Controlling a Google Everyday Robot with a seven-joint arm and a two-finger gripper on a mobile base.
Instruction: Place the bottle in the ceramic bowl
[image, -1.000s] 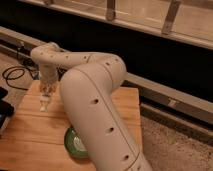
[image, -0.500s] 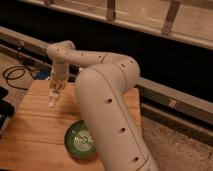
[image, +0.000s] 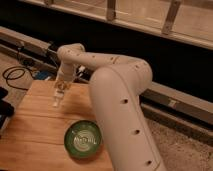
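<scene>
The gripper (image: 64, 85) pinches the bottle (image: 56, 102), which hangs just beneath it.

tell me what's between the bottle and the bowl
In the camera view, only bare wooden table lies between the bottle and the bowl. The gripper is right above the bottle, up-left of the bowl.

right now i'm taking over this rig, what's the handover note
Gripper: pointing down over the wooden table's far left part.
Bottle: upright right under the gripper; gripped.
Ceramic bowl: nearer the front edge, apart from the bottle, bottle not in it.
Done: gripper is at the bottle.
Left: carry it to the bowl and release.
</scene>
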